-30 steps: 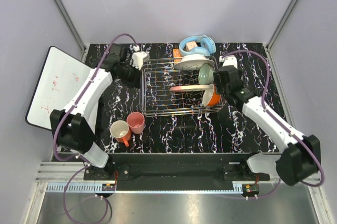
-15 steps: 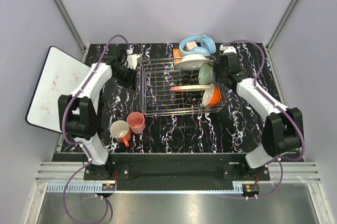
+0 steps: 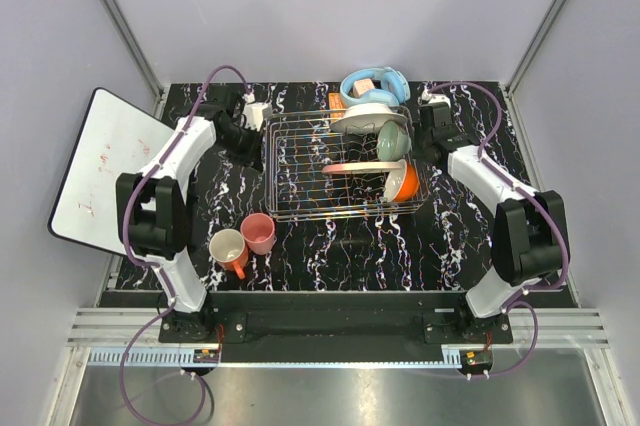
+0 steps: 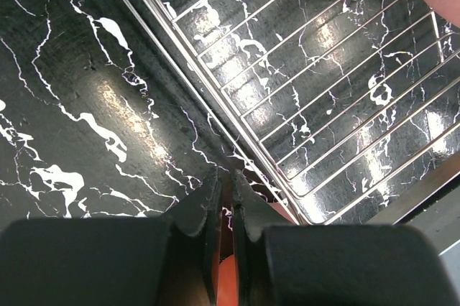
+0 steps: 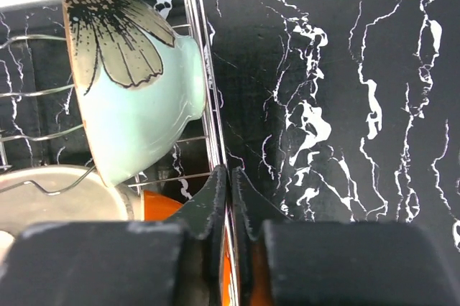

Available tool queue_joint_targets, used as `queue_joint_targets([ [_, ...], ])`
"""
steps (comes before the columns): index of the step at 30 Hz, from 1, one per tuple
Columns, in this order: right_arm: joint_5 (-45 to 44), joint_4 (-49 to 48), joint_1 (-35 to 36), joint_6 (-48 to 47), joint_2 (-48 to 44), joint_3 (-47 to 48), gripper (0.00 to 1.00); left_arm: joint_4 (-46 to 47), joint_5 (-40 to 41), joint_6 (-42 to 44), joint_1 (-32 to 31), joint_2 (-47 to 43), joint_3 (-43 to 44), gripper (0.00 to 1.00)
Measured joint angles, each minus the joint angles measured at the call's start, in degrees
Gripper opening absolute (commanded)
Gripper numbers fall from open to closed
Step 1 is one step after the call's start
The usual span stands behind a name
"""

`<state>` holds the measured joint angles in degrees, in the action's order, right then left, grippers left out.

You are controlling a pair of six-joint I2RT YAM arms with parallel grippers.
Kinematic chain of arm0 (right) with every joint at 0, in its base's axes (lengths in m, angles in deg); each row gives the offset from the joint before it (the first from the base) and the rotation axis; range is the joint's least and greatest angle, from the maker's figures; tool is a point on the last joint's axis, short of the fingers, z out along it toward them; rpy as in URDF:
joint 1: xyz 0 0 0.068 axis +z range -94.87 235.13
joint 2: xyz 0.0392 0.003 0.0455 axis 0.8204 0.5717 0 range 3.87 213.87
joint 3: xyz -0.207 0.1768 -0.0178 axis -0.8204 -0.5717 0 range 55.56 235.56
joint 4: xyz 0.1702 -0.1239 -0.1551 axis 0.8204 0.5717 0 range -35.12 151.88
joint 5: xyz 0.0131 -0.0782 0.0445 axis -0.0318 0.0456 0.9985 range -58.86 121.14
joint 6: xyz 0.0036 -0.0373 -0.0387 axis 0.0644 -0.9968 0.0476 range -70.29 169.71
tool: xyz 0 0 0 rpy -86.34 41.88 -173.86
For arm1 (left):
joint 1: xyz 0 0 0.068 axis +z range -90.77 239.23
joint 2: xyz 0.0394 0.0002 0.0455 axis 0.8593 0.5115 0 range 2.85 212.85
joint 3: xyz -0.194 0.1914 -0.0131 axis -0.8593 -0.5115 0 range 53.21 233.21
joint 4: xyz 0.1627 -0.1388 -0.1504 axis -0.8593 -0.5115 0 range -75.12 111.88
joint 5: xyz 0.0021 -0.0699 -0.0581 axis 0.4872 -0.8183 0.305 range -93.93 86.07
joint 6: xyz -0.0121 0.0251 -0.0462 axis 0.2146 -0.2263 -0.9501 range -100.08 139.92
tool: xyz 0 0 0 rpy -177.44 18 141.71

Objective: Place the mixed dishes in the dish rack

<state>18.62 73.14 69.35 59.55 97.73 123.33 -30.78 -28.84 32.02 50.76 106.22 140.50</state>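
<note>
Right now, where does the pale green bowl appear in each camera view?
Top external: pale green bowl right of centre, in the far right part of the dish rack.
Left wrist: not in it.
Right wrist: upper left, just inside the rack's rim.
Shared landmark: the rack's silver rim wire.

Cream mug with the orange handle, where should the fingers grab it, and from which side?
Pinch the left rim wall of the cream mug from above: it stands upright, mouth open, and the salmon-pink cup crowds its right side.
</note>
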Motion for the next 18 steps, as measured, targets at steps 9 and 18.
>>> queue_joint_targets([
  [9,0.15,-5.11,-0.09,0.59,-2.89,-4.96,0.0,1.55,-0.83,-0.04,-0.02,1.86,-1.01,0.11],
  [18,-0.13,-6.58,-0.24,1.99,-9.35,-11.91,0.0,2.47,-1.42,-0.04,-0.9,2.16,-3.54,0.11],
])
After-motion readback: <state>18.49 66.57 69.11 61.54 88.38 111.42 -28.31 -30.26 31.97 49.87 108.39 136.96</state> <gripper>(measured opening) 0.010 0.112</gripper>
